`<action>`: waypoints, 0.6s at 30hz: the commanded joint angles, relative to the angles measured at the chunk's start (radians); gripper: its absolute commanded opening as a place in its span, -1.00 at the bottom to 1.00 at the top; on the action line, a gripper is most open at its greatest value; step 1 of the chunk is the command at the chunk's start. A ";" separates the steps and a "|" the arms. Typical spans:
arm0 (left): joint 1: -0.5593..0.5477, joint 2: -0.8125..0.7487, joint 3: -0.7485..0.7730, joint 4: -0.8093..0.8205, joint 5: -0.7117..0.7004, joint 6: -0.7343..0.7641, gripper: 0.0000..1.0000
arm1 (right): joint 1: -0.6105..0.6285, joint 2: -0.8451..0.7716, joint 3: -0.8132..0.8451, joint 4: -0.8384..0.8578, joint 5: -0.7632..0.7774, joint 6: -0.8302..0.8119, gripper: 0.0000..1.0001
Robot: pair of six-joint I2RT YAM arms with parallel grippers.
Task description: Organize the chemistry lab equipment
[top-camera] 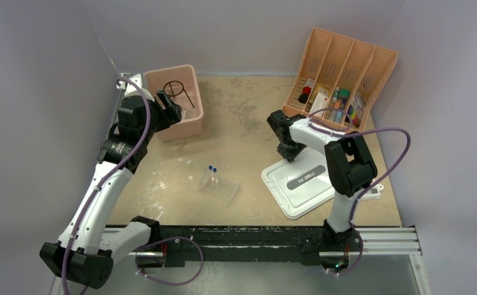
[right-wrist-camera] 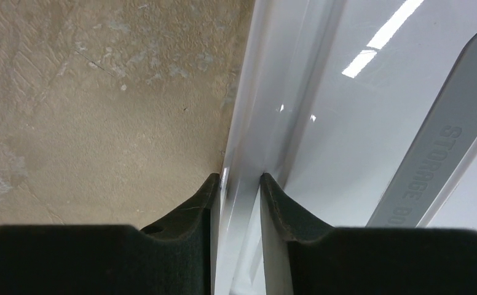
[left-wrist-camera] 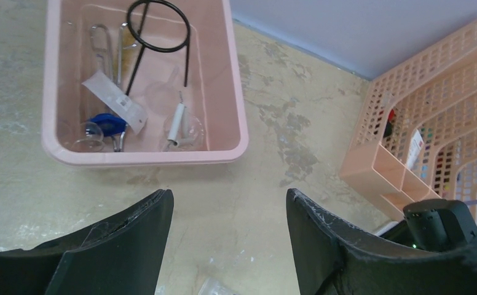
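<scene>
Right gripper pinches the rim of the white lid; clear plastic tray sits on the worktop, blue-capped thin tubes at its far end. Left gripper, spread wide, hangs before the pink bin holding the black wire ring and forceps

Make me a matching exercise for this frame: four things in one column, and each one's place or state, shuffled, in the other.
Things:
1. black wire ring
2. blue-capped tubes
3. white lid
4. left gripper

Places or states:
A. open, holding nothing
B. rim pinched between the fingers of the right gripper
C. lying inside the pink bin
D. between the two arms, at the clear tray

Pairs: 1-C, 2-D, 3-B, 4-A
</scene>
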 commanded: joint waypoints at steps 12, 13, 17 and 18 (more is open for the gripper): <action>-0.229 0.124 -0.036 0.224 0.253 -0.046 0.26 | -0.011 -0.243 -0.074 0.061 -0.129 0.024 -1.00; -0.251 0.149 -0.034 0.233 0.268 -0.053 0.26 | -0.011 -0.265 -0.078 0.062 -0.136 0.022 -1.00; -0.290 0.244 -0.034 0.271 0.343 -0.091 0.27 | -0.012 -0.336 -0.102 0.085 -0.170 0.001 -1.00; -0.297 0.261 -0.036 0.281 0.352 -0.095 0.28 | -0.011 -0.348 -0.108 0.091 -0.179 -0.005 -1.00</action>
